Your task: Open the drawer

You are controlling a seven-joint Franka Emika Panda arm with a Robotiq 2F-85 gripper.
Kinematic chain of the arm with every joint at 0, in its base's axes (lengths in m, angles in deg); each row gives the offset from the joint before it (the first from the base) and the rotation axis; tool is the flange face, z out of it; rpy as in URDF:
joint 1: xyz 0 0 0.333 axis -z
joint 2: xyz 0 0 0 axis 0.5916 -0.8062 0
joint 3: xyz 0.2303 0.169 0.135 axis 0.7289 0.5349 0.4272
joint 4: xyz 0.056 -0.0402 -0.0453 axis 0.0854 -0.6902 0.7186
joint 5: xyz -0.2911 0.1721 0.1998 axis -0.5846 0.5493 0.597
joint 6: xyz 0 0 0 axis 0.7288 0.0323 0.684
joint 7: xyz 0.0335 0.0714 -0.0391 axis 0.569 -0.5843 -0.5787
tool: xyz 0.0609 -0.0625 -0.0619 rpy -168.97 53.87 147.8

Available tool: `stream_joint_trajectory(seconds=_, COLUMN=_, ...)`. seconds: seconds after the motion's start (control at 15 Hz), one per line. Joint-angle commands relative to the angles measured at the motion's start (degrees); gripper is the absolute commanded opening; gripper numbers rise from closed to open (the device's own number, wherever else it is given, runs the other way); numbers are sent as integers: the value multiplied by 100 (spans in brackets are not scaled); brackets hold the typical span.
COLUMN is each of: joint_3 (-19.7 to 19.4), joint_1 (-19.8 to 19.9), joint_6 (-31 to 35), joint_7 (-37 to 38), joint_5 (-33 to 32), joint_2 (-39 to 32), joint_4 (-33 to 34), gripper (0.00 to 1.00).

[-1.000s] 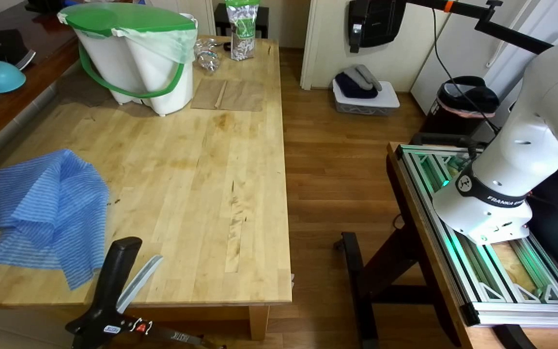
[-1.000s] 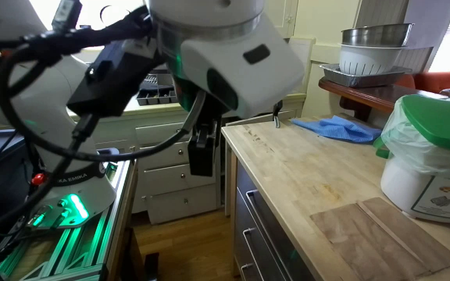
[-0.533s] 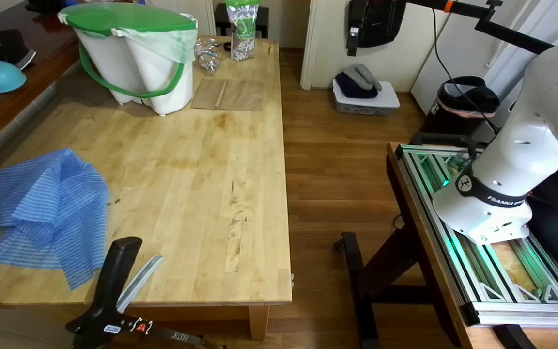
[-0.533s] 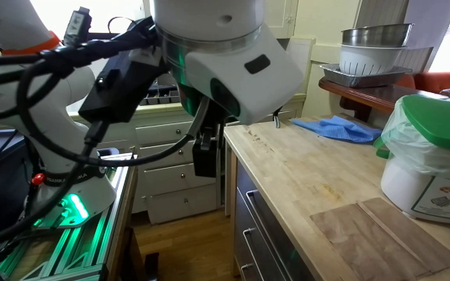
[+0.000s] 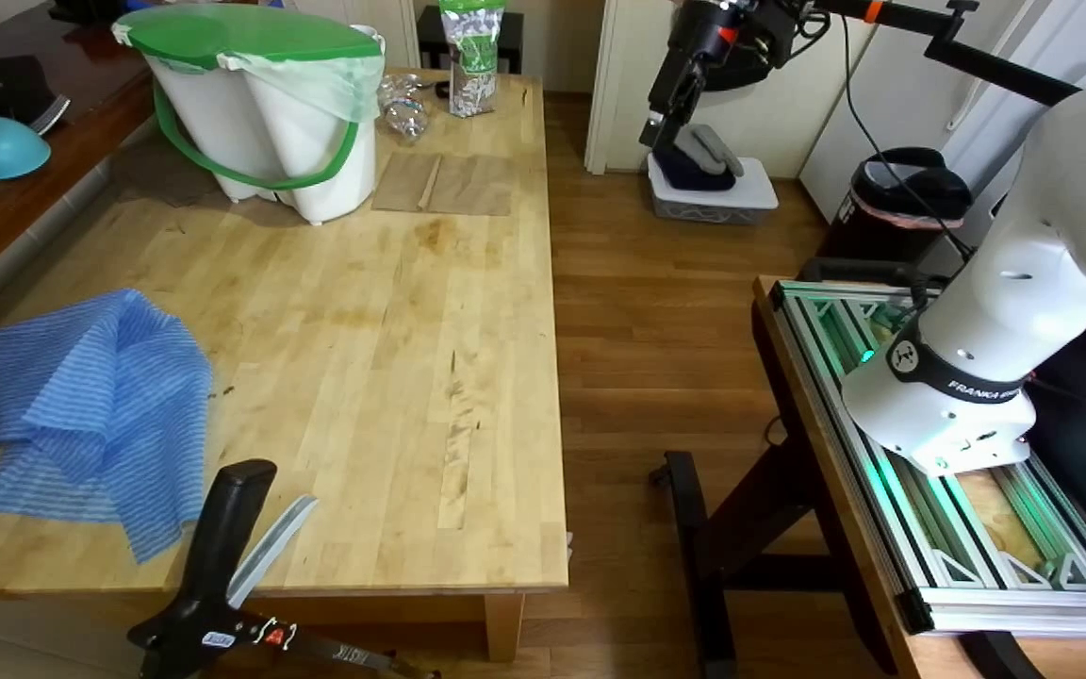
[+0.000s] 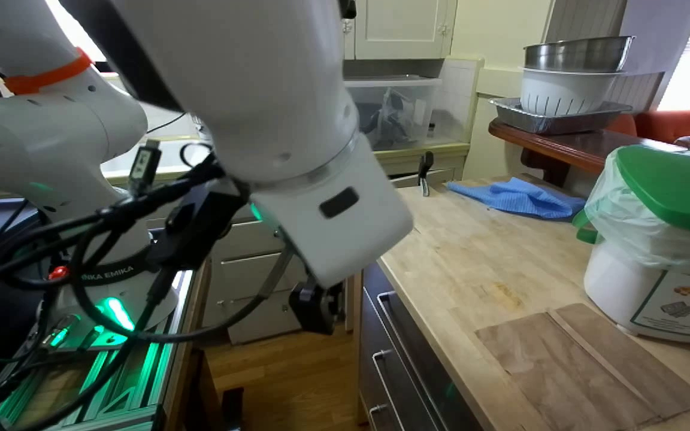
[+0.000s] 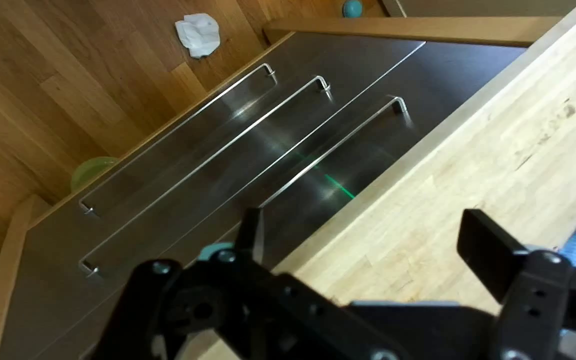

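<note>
Under the butcher-block table (image 7: 443,200), the top drawer (image 7: 383,145) is shut; its inside is hidden. Its front looks dark and glossy here, with a long silver bar handle (image 7: 328,152). It also shows in an exterior view (image 6: 417,344). Below it are more dark fronts with similar bars. My gripper (image 7: 363,217) is open with nothing between its fingers. In the wrist view its left finger overlaps the near end of the top bar; contact cannot be told. An exterior view shows the gripper (image 5: 656,132) over the aisle, apart from the table.
On the table are a blue striped cloth (image 5: 90,405), brown paper (image 5: 444,184), a white bin with green lid (image 5: 270,123) and a black-handled clamp (image 5: 213,575). A lidded plastic box (image 5: 713,198) and crumpled white paper (image 7: 198,35) lie on the floor.
My arm and gripper have come down. The gripper is lower and further from the camera's top edge in an exterior view, and the wrist has tilted. The drawer fronts have not moved.
</note>
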Motion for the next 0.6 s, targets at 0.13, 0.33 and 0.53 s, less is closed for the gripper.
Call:
stream_joint_trajectory(seconds=0.13, joint_3=-413, joint_1=82, joint_6=818, joint_7=-471, joint_5=1669, joint_2=-204, joint_4=-919, gripper=100)
stream_joint_trajectory(seconds=0.33, joint_3=-645, joint_1=96, joint_6=942, joint_7=-994, joint_5=2895, joint_2=-571, joint_4=-1031, gripper=100)
stream_joint_trajectory(seconds=0.53, joint_3=-719, joint_1=215, joint_6=632, joint_7=-1655, joint_5=3773, joint_2=-1089, joint_4=-914, gripper=100)
